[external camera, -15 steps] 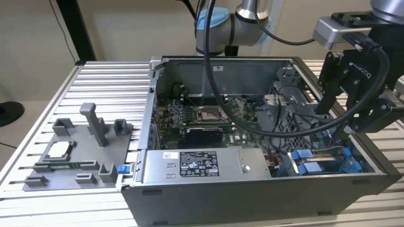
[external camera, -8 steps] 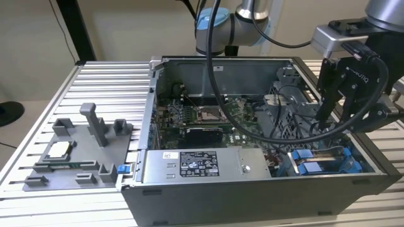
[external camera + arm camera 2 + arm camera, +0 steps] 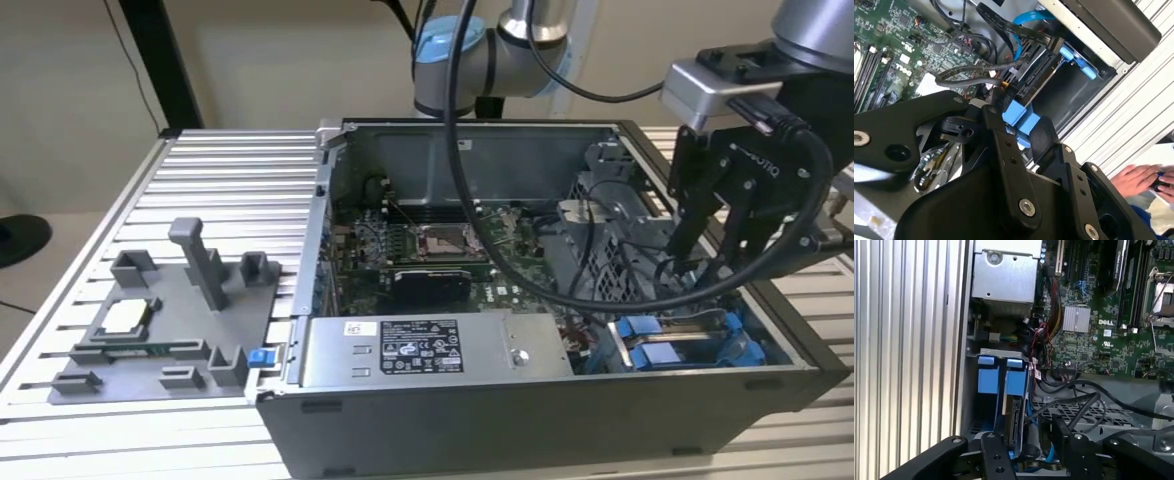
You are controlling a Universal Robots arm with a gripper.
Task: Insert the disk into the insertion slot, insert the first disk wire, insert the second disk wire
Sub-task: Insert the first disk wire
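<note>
- Hanging over the open computer case (image 3: pixel 534 420), the gripper (image 3: pixel 710 272) reaches down into the case's corner at the exterior view's right, just above the insertion slot (image 3: pixel 650 355).
- Whether the pincer is spread or pinching something cannot be told; in the second wrist view, blue plastic shows close by its tip.
- The disk (image 3: pixel 1013 421) stands on edge inside the insertion slot, in that same corner of the case. In the first wrist view its blue carrier (image 3: pixel 1015 382) sits beside a second blue piece.
- Black wires (image 3: pixel 969 70) and a blue cable (image 3: pixel 1026 20) run inside the case, near the slot.
- A grey box (image 3: pixel 420 350) with a sticker sits along the case's front wall, with the motherboard (image 3: pixel 427 250) on the case's floor.
- Outside the case, at the exterior view's left, a grey tray (image 3: pixel 160 330) with upright pegs rests on the slatted table (image 3: pixel 227 170).
- A person's hand (image 3: pixel 1141 180) rests outside the case.
</note>
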